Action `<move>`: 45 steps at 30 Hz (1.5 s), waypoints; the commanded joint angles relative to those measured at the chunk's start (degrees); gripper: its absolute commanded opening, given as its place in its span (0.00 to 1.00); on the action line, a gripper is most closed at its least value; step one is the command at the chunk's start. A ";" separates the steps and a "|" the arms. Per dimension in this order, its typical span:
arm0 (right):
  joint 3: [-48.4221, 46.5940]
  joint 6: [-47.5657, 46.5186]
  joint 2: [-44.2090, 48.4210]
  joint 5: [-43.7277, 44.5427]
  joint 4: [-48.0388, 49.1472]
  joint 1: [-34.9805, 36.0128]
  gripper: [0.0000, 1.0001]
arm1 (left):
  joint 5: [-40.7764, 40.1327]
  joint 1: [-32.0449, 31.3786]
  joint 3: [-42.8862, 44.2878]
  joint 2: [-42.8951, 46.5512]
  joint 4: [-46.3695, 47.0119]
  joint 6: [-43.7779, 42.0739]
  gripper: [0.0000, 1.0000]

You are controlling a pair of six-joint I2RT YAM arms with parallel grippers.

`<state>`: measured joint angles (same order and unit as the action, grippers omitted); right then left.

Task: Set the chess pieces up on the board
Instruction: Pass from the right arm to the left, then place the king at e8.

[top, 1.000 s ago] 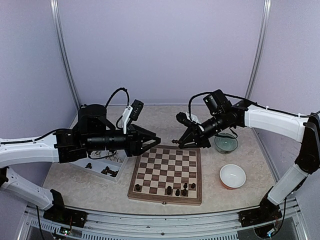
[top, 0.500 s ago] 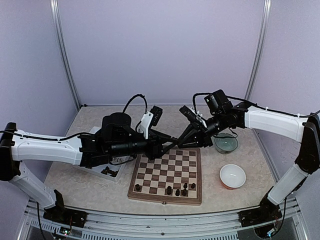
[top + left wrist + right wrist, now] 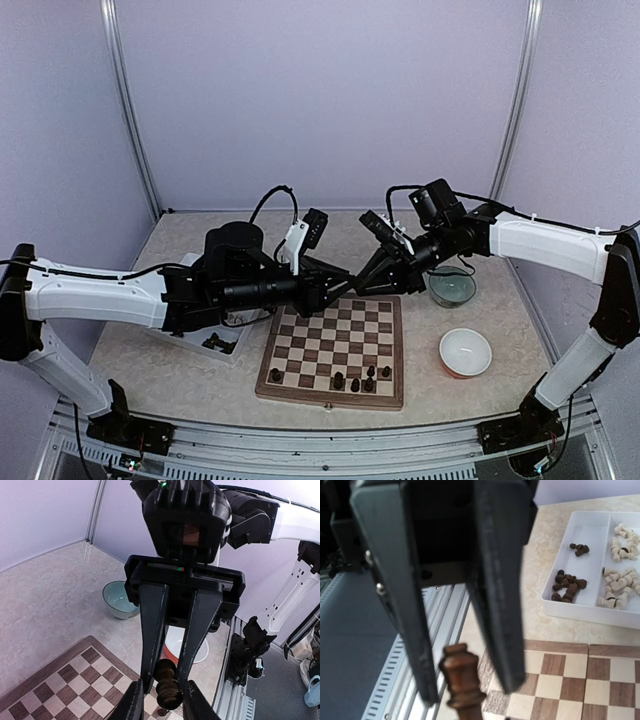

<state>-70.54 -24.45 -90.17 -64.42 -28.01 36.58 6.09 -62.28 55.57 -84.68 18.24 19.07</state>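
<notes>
Between the fingers of the right end effector (image 3: 469, 692): dark chess piece (image 3: 462, 680), grasped | left end effector (image 3: 164, 707): fingertips flank that same piece from the opposite side, clamped or not cannot be told | beneath both: far edge of the board (image 3: 300, 340).

The left wrist view's bottom edge cuts off the left fingers (image 3: 131, 706) flanking the dark chess piece (image 3: 168, 687); we cannot tell whether they touch it. The left arm (image 3: 110, 298) hides most of the white tray (image 3: 195, 338).
</notes>
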 commanded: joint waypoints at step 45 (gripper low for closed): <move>18.16 -6.30 15.94 15.29 9.51 -18.63 0.65 | -10.12 -10.84 9.48 -11.25 -45.79 0.57 0.11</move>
<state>-52.97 -30.28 -75.50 -48.38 -19.38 18.52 -2.37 -72.84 62.41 -95.92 -28.34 19.53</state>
